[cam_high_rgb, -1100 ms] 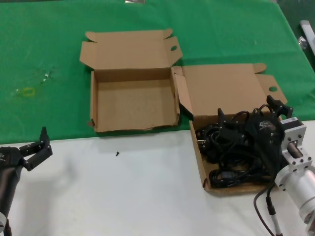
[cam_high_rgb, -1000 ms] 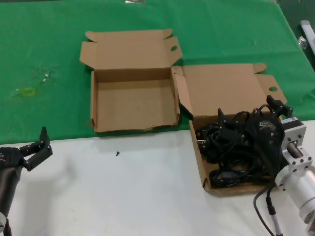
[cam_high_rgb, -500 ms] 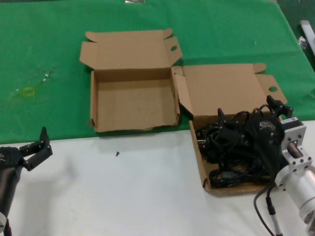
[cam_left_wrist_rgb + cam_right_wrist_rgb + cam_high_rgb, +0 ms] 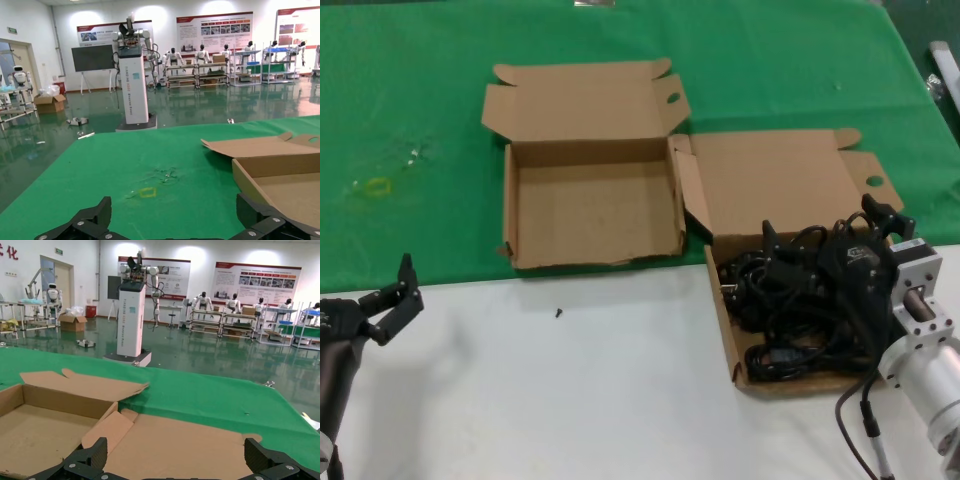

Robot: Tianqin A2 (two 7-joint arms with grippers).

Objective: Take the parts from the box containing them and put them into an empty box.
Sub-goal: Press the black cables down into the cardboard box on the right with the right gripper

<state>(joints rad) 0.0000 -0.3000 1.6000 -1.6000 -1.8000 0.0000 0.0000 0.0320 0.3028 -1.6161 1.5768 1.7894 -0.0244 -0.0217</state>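
Note:
The box containing the parts [image 4: 722, 318] sits at the right, its lid [image 4: 775, 180] laid open behind it. Black tangled cables, the parts [image 4: 790, 315], fill it. My right gripper [image 4: 828, 228] hovers open over the back of this box. In the right wrist view the right gripper [image 4: 176, 452] has only the lid [image 4: 195, 440] between its fingers. The empty box [image 4: 590, 210] stands open left of centre, also seen at the edge of the left wrist view [image 4: 285, 180]. My left gripper [image 4: 388, 298] [image 4: 175, 212] waits open at the near left, holding nothing.
Green cloth [image 4: 410, 90] covers the far half of the table and a white surface [image 4: 570, 400] the near half. A small black screw [image 4: 559, 312] lies on the white part. A yellow mark [image 4: 377, 186] shows on the cloth at left.
My left gripper has closed very slightly. The right gripper, both boxes and the cables stay where they were.

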